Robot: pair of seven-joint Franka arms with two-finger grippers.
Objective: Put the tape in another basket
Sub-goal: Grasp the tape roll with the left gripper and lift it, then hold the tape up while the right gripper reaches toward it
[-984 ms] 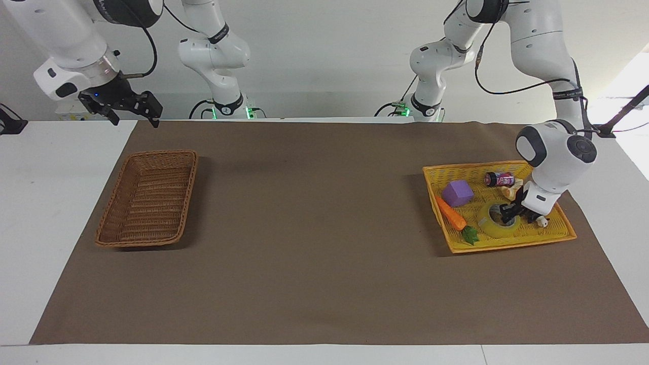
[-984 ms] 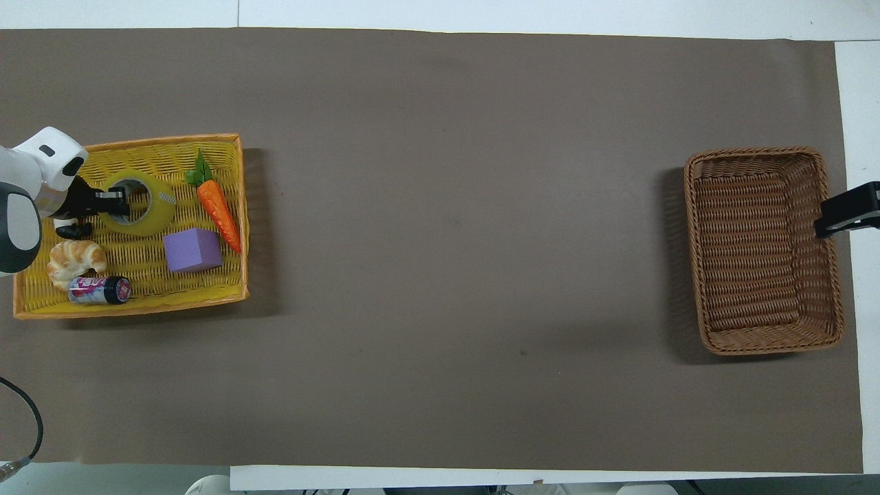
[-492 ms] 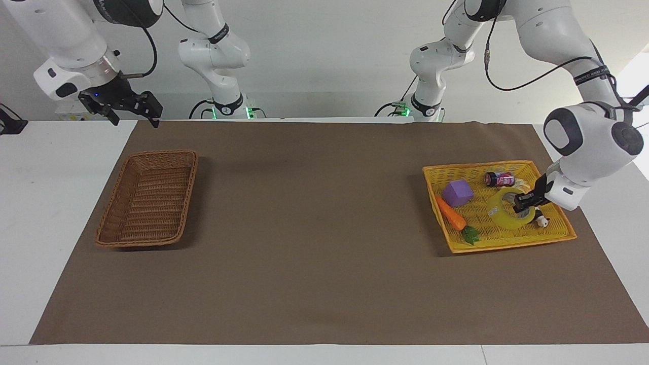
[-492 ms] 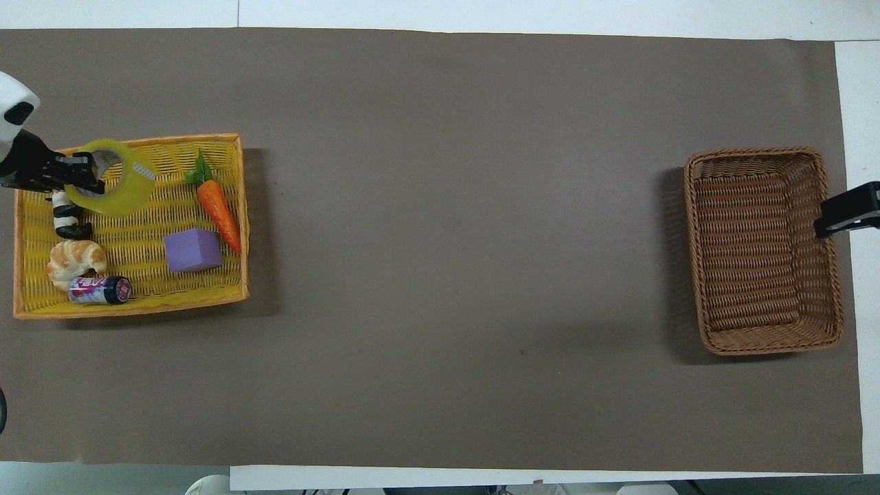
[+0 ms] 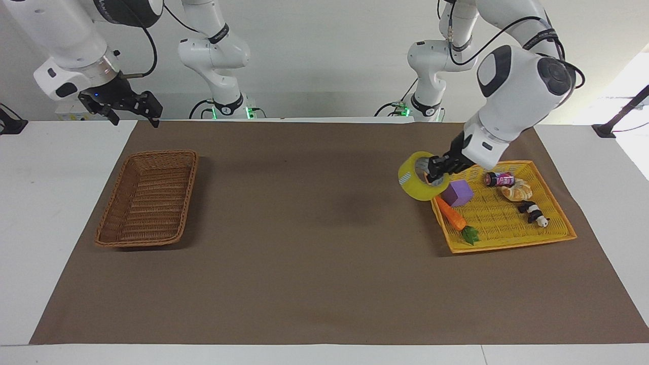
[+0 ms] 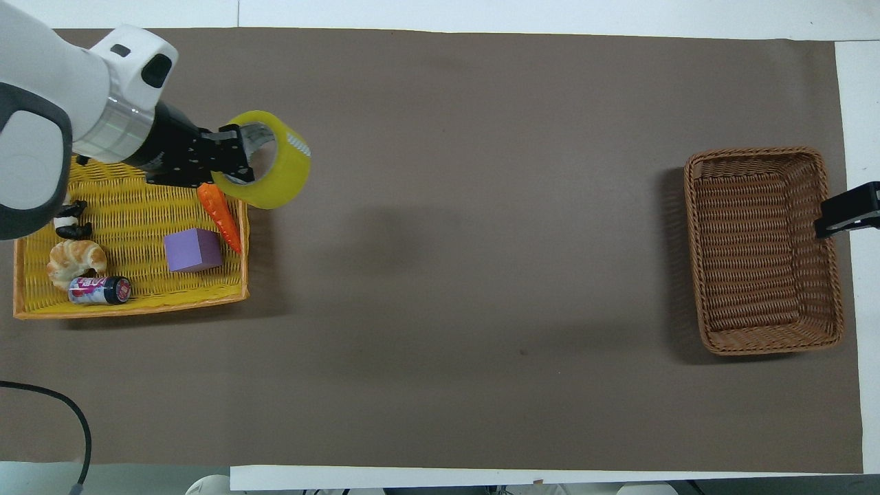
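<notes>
Clamped on the rim of the tape, the left gripper holds the roll in the air over the edge of the yellow mesh basket that faces the middle of the table, one finger inside the core and one outside. A second ago the roll lay flat in that yellow basket with the gripper down on it; half a second ago it hung just lifted over the basket's end toward the table edge; now it has been carried higher and across the basket toward the wicker basket. The tape is a wide translucent yellow ring, tilted on edge so its white inner core shows, with a pale patch on its outer band. Left in the yellow basket are a carrot, a purple block, a can, a croissant and a small panda figure. The right gripper waits in the air, unchanged, by the right arm's end of the table, its jaws apart, near the wicker basket's outer long side. A brown mat covers the white table, and a plain white wall stands at the robots' backs.
</notes>
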